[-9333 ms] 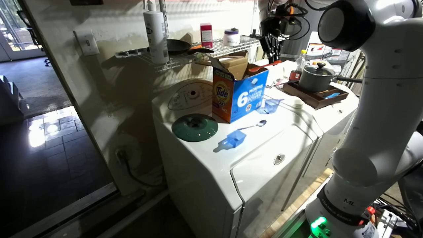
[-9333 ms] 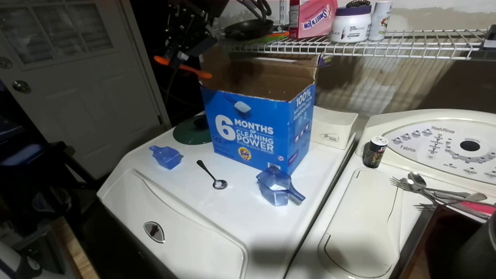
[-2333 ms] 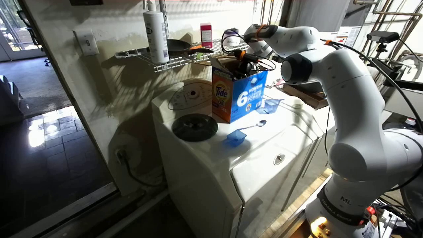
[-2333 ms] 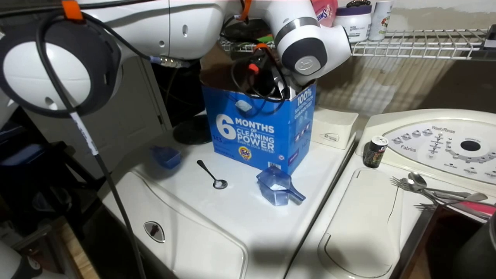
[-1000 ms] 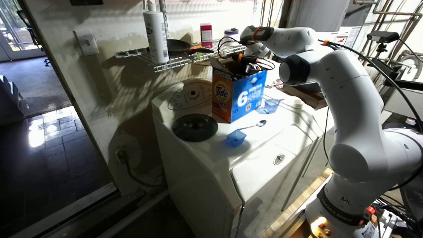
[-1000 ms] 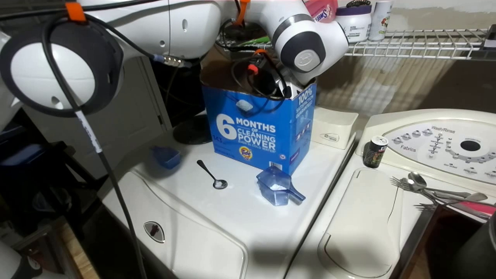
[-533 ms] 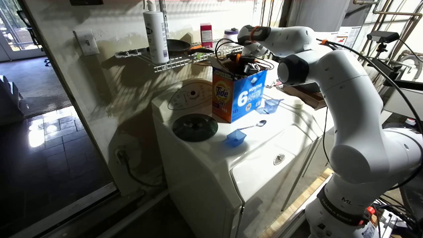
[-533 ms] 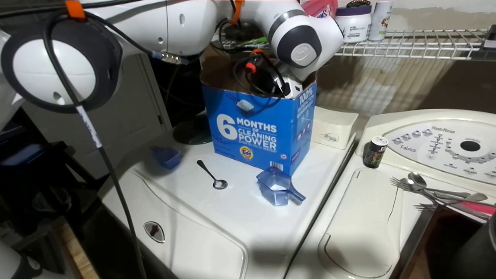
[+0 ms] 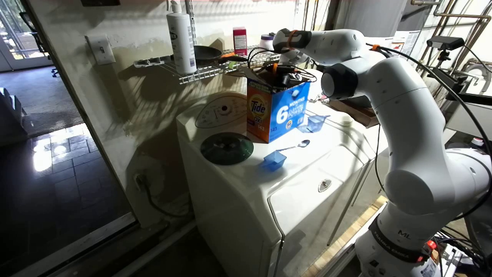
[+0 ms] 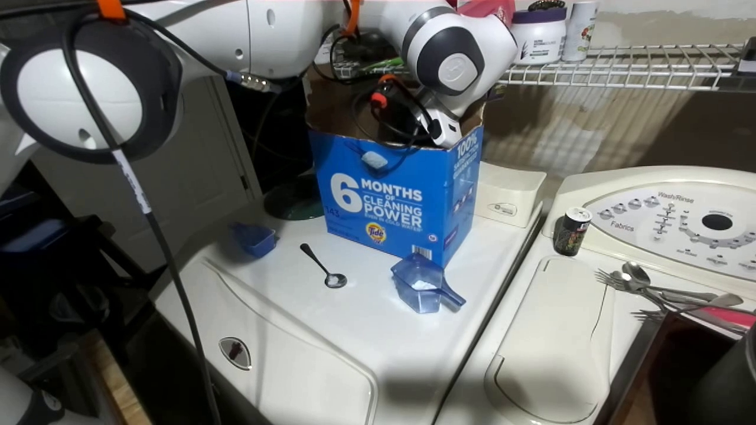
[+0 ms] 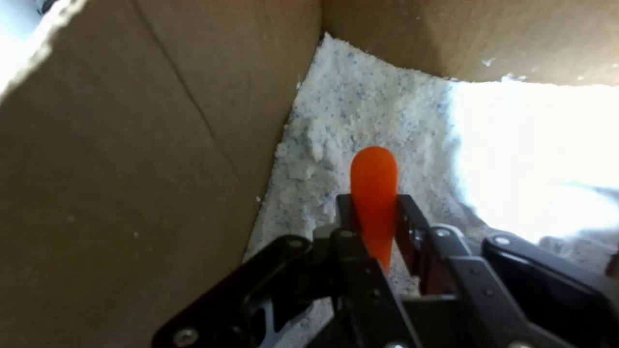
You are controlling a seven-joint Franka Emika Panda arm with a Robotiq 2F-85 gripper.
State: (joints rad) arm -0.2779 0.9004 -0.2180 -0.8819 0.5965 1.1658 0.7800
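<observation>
The wrist view shows my gripper (image 11: 373, 208) shut on an orange utensil (image 11: 374, 169), whose rounded end stands up between the fingertips. Its lower part is hidden. Beneath lies white powder (image 11: 358, 96) with blue specks, and a brown cardboard wall (image 11: 145, 145) rises at the left. In both exterior views my hand reaches down into the open top of the blue and orange detergent box (image 10: 378, 189), so the box hides the fingers. A blue scoop (image 10: 419, 283) holding white powder sits by the box's front. Another blue scoop (image 9: 275, 159) and a metal spoon (image 9: 294, 146) lie nearby.
A dark green lid (image 9: 226, 148) lies left of the box on the white machine. The wire shelf (image 10: 620, 71) runs behind, bearing a jar (image 10: 537, 38) and a pan (image 9: 207, 54). A small can (image 10: 572, 231) and loose cutlery (image 10: 649, 289) are on the neighbouring machine.
Earlier my gripper hung above the box with the orange utensil; now it is down inside. Over the last second the wrist drifts slightly left in both exterior views, and the box's front panel shifts a touch.
</observation>
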